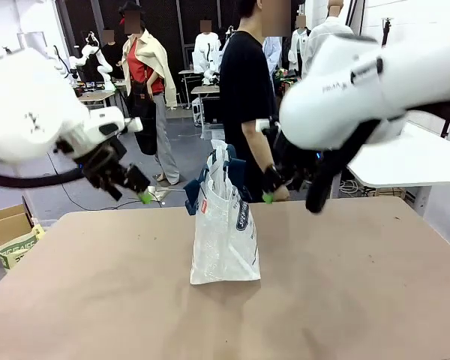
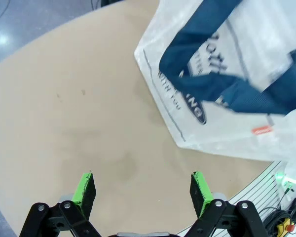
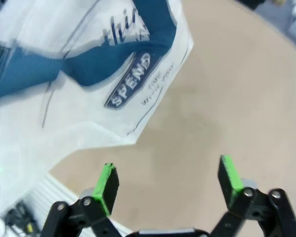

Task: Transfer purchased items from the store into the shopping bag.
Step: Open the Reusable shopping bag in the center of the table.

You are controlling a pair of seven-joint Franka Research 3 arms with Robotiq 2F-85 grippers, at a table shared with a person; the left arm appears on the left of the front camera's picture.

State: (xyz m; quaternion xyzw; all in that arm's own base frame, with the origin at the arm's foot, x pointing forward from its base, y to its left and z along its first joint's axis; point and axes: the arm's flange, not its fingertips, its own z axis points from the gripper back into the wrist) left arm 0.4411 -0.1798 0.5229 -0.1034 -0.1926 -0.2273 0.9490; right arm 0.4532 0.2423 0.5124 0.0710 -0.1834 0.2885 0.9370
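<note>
The shopping bag [image 1: 226, 238] is seen upright near the middle of the table [image 1: 345, 285], its navy handles [image 1: 197, 192] drooping over the top and a small red tag [image 1: 203, 205] sewn at its upper left edge. A navy oval logo [image 1: 244, 220] is printed on its side.

In the front view, the left gripper [image 1: 133, 190] is held in the air at about ten o'clock from the bag, apart from it, with its jaws spread wide and nothing between them. The right gripper [image 1: 286, 196] is held at about two o'clock from the bag, likewise released and empty.

In the left wrist view, the left gripper [image 2: 143, 190] is shown with its green pads [image 2: 84, 189] well apart over bare tabletop, and the bag [image 2: 246, 133] is found at one o'clock, untouched. In the right wrist view, the right gripper [image 3: 170, 182] is shown equally wide open, and the bag [image 3: 64, 113] is spread across ten to twelve o'clock, its oval logo [image 3: 128, 94] facing the camera.

A person [image 1: 245, 90] in a black shirt is placed at twelve o'clock, behind the bag at the far edge of the table. A cardboard box [image 1: 6, 225] is seen at nine o'clock, off the table's left edge.
</note>
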